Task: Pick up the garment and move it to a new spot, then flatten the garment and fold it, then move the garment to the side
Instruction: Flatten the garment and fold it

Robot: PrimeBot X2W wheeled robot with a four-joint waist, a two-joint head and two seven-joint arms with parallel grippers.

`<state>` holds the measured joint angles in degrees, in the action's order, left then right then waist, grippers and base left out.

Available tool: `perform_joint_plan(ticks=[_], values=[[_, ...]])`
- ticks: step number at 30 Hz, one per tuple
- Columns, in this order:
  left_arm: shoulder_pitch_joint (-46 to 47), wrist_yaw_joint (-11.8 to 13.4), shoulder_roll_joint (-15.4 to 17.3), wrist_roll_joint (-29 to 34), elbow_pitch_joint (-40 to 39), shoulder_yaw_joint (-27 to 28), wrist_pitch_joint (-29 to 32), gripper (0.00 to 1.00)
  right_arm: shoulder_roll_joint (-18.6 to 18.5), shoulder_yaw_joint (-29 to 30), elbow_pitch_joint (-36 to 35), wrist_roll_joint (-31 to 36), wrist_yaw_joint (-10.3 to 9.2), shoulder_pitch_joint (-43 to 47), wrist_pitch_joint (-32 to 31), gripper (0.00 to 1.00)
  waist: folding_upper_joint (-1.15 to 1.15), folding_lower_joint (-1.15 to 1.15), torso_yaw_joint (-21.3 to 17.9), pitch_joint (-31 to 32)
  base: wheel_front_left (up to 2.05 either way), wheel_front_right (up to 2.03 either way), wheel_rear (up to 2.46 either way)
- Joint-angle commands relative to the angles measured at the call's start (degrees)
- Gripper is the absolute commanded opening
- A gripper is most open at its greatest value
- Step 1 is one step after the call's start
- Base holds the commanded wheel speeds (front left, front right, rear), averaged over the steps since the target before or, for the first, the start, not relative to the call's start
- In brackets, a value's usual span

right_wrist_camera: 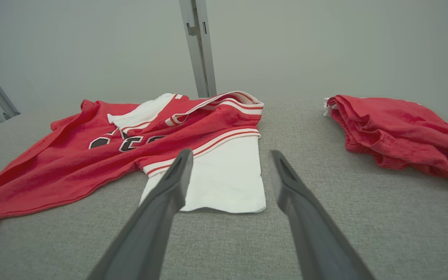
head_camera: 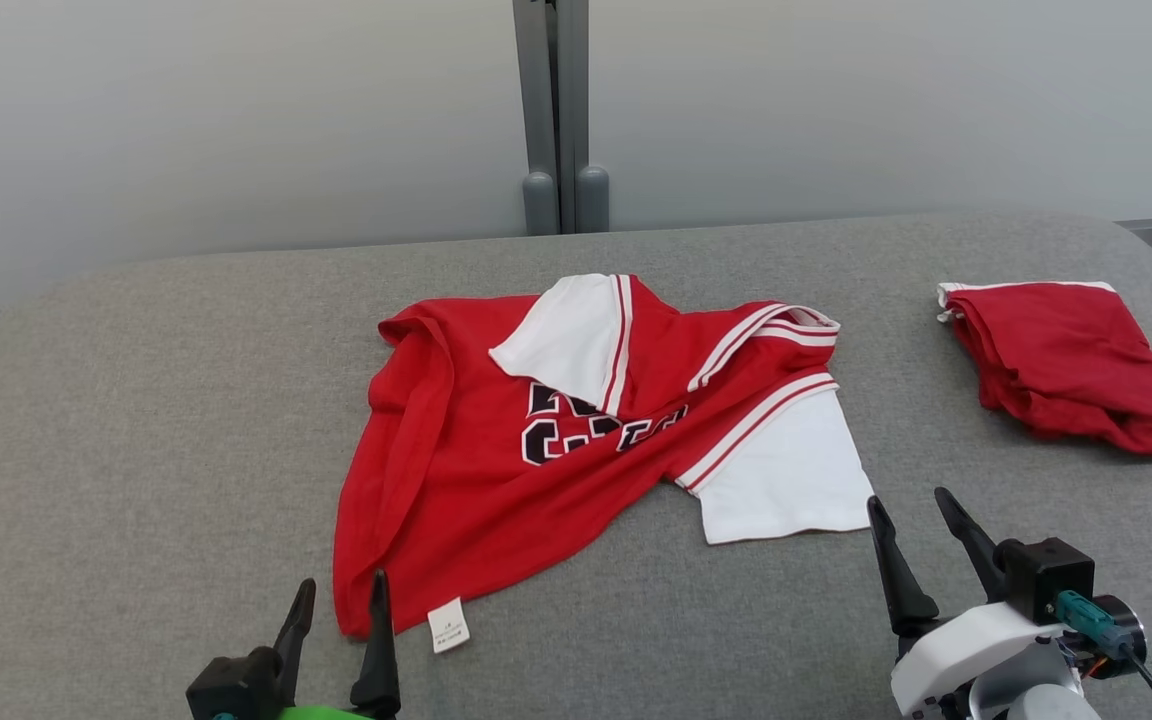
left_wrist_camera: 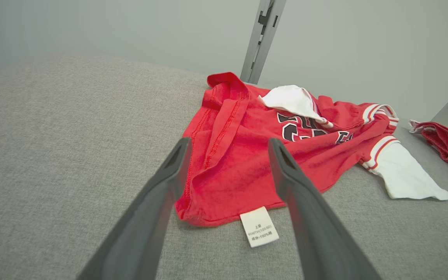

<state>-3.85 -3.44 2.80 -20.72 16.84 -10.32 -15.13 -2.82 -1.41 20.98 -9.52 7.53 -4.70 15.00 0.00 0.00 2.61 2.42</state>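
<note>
Black fingers of your left gripper [head_camera: 344, 582] stand spread wide, with nothing between them. From the left wrist, the hem corner [left_wrist_camera: 193, 212] sits framed right between the tips. Whether a tip touches cloth, you cannot tell.

Your right gripper [head_camera: 907, 497] is spread as wide and is also empty. Its tips are just beside the near edge of the white sleeve [head_camera: 786, 480].

- Position: the garment [head_camera: 456, 480], a red jersey with dark chest lettering, lies rumpled mid-table [head_camera: 136, 400] on grey woven covering.
- Lay: its left side is doubled over along the seam. The other sleeve [head_camera: 566, 340] is flipped back across the lettering.
- Label: the care label [head_camera: 448, 626] pokes out flat at the near hem.
- Nearby: a second red piece [head_camera: 1066, 370] sits bunched well apart at the right. Keep clear of it.

Handling, as judged:
- It looks like a light, soft, limp knit with no stiffness, so expect it to sag and swing from any single pinch.
- The rough covering probably drags on it, so lift rather than slide.

Where to hold, as judged:
- Left: the hem corner beside the label, where stitched layers give bulk.
- Right: the striped band [head_camera: 756, 425] where sleeve meets body, not the thin sleeve edge.
- Pinching one layer alone would likely let the rest peel open.
</note>
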Motion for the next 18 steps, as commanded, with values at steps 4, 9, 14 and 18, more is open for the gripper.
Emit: perform_joint_plan(ticks=[4, 9, 14, 18], values=[[0.2, 0.4, 0.2, -0.2, 0.4, 0.0, 0.0, 1.0, -0.2, 0.0, -0.3, 0.4, -0.1, 0.6, 0.2, 1.0, 0.0, 0.0, -0.1, -0.2, 0.0, 0.0, 0.0], [0.4, 1.1, 0.2, -0.3, 1.7, 0.1, 0.0, 1.0, -0.2, -0.1, -0.1, 0.2, -0.1, 0.4, 0.2, 1.0, 0.0, 0.0, -0.1, -0.4, 0.0, 0.0, 0.0], [1.4, 2.5, 0.2, -1.5, 6.2, -0.2, 0.7, 1.0, -0.2, -0.5, 0.4, 0.3, -0.1, 0.3, 0.2, 1.0, 0.0, 0.0, -0.2, -0.7, 0.0, 0.0, 0.0], [2.9, 3.1, 0.2, -5.3, 9.3, -0.8, 3.5, 1.0, -0.2, -0.9, 0.8, 0.5, -0.1, 0.0, 0.2, 1.0, 0.0, 0.0, -0.5, -1.1, 0.0, 0.0, 0.0]])
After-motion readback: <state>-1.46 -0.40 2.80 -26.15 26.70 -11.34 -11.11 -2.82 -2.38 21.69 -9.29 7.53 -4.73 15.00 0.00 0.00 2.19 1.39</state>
